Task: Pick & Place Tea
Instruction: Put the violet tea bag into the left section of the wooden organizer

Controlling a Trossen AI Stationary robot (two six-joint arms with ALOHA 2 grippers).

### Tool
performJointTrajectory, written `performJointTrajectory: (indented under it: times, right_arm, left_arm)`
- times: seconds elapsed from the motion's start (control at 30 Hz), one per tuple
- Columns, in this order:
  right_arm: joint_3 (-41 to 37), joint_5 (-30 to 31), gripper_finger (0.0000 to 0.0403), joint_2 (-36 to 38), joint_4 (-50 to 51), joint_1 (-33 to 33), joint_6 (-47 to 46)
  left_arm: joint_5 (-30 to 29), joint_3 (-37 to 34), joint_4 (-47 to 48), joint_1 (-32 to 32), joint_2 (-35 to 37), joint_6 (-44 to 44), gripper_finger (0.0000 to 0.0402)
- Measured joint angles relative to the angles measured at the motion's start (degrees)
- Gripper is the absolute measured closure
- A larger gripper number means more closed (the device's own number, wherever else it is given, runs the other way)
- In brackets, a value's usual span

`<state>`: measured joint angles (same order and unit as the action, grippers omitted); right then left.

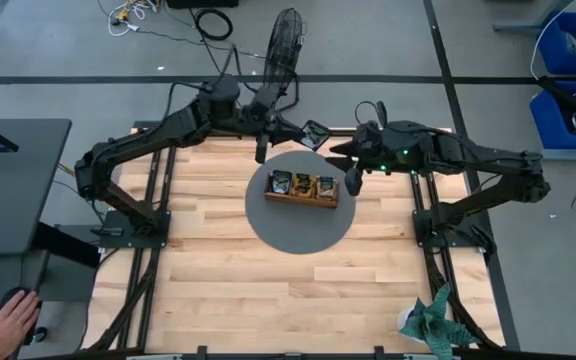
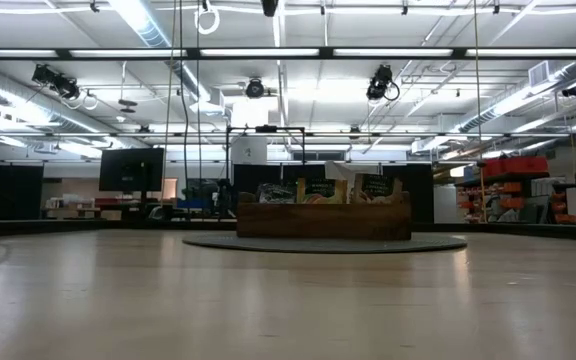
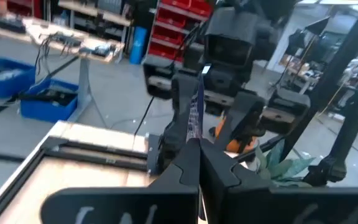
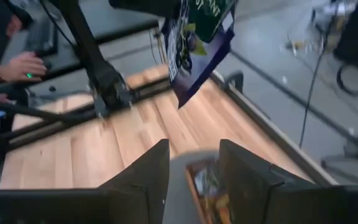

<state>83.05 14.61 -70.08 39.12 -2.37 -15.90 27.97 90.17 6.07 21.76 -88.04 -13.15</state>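
Observation:
A brown wooden tray (image 1: 303, 188) stands on a round grey mat (image 1: 303, 225) at mid-table, with tea sachets (image 1: 304, 184) upright in its compartments; the low view shows the tray (image 2: 323, 220) and the sachets (image 2: 320, 190) too. My left gripper (image 1: 306, 131) is up behind the tray's far side, shut on a dark blue-and-green tea sachet (image 4: 194, 50). My right gripper (image 4: 194, 171) is open over the tray's right end, the tray (image 4: 205, 186) showing between its fingers, and holds nothing. My left gripper pinches the sachet between its two shut fingers (image 3: 194, 163), holding it by one edge (image 3: 196, 134). The fingers come roughly level from the table's left. The rest of the sachet sticks out past the fingertips, edge-on in the left wrist view, lifted clear of table and tray.
A black fan (image 1: 286, 45) stands beyond the far edge and blue bins (image 1: 573, 50) at the far right. A green-and-white object (image 1: 433, 320) lies at the near right corner. A person's hand (image 1: 8, 320) rests off the table's near left.

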Motion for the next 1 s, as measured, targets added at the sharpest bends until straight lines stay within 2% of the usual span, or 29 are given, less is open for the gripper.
performJointTrajectory:
  times: [0.17,0.37,0.6,0.73,0.9,1.0]
  right_arm:
    - [-0.02,-0.02,0.0254,0.0,-6.13,-0.6,2.33]
    - [-0.09,-0.01,0.0254,0.0,-12.41,-0.65,5.7]
    - [-0.09,0.87,0.0261,-0.13,-14.08,-0.65,6.28]
    - [-0.09,-0.68,0.0297,-1.1,-16.74,-0.65,6.71]
    - [-0.09,-2.95,0.0381,-1.99,-17.09,-0.6,6.87]
    - [-0.09,-2.81,0.0392,-1.97,-17.14,-0.18,6.88]
  left_arm:
    - [0.39,-0.02,-3.97,-0.2,1.35,-2.36,0.0401]
    - [0.37,-0.02,-4.32,-0.81,1.5,-2.97,0.0401]
    - [0.31,-0.02,-4.61,-1.79,1.5,-2.71,0.0401]
    - [0.15,-0.02,-4.53,-1.79,1.5,-2.73,0.0401]
    - [0.15,-0.02,-4.12,-1.79,1.5,-2.72,0.0401]
    - [0.11,-0.02,-3.7,-1.79,1.5,-2.91,0.0401]
